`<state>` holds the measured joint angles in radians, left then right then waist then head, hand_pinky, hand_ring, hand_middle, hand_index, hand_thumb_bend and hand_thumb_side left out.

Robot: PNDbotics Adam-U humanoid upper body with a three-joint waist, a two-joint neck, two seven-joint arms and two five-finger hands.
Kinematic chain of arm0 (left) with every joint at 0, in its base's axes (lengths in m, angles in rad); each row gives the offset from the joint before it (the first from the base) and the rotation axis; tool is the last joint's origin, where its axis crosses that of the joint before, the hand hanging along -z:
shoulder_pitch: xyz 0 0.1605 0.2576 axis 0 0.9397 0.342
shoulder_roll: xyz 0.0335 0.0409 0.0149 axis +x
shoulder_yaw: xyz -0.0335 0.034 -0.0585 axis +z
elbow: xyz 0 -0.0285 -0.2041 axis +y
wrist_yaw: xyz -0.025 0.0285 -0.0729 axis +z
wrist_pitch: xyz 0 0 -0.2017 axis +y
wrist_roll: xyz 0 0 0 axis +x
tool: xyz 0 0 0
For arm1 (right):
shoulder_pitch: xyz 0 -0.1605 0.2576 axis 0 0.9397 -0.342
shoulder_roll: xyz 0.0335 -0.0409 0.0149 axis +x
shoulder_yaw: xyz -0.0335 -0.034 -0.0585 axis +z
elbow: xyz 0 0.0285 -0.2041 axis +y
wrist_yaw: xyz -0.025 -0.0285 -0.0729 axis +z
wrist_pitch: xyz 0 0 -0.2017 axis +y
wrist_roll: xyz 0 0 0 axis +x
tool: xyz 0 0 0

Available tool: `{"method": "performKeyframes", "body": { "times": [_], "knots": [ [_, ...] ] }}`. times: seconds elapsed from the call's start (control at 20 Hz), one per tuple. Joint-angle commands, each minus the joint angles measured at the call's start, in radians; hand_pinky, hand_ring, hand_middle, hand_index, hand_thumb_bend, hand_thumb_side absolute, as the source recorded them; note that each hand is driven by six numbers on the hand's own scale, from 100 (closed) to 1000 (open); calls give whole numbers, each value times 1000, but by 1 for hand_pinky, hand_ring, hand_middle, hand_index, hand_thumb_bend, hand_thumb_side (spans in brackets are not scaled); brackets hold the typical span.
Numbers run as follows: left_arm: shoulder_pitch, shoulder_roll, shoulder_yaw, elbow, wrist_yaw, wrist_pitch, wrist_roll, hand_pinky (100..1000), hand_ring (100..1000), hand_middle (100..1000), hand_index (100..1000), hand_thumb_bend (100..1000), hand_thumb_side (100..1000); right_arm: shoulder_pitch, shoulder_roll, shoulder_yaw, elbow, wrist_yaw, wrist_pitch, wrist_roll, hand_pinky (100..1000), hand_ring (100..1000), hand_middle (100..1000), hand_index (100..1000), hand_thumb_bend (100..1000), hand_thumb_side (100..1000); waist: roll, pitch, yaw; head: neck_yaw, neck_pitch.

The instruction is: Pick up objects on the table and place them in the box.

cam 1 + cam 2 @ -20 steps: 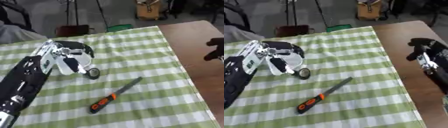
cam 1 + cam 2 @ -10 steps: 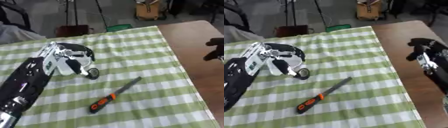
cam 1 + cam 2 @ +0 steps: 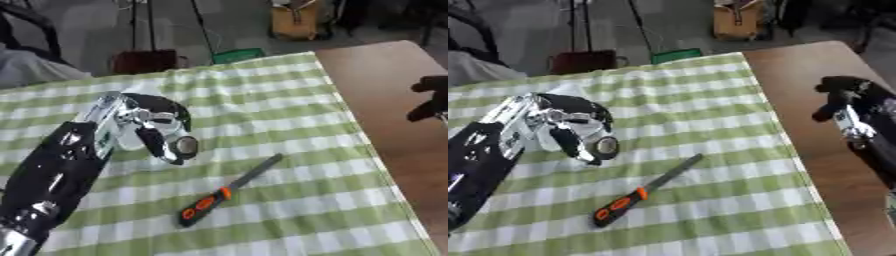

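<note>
Count of items, placed relative to the green-and-white checked cloth [image 3: 262, 115]:

- One cloth, covering the left part of the table
- One small round dark ring-shaped object [image 3: 185, 145], on the cloth left of centre, at the left hand's fingertips
- One file-like tool with an orange-and-black handle [image 3: 227, 191], lying on the cloth toward its near side, below and right of the round object
- Two robot hands: one left hand [image 3: 144, 125] over the cloth's left half; one right hand [image 3: 849, 105] off the cloth, over the bare brown tabletop [image 3: 385, 75] at its right edge
</note>
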<state>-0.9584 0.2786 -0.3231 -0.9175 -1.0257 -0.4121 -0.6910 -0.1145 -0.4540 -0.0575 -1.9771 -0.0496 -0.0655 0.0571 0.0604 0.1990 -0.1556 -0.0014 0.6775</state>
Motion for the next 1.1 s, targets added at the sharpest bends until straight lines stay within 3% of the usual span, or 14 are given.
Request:
{"method": "performKeyframes", "body": {
  "times": [0.05, 0.7, 1.1],
  "knots": [
    [-13, 4, 2, -2, -29, -111, -76, 1000, 895, 895, 821, 559, 479, -11, -22, -3, -23, -5, -3, 4, 584, 541, 708, 790, 186, 620, -7, -12, -1, 0, 0],
    [-14, 7, 20, -2, -99, -89, 27, 1000, 892, 897, 843, 561, 464, -10, -21, -4, -23, -5, -4, 5, 585, 541, 709, 790, 188, 620, -8, -9, -4, -1, -2],
    [-23, 13, 25, -17, -82, -85, 21, 1000, 890, 894, 840, 536, 452, -10, -22, -4, -23, -6, -5, 6, 585, 540, 709, 791, 189, 619, -8, -10, -4, -1, -2]
  ]
}}
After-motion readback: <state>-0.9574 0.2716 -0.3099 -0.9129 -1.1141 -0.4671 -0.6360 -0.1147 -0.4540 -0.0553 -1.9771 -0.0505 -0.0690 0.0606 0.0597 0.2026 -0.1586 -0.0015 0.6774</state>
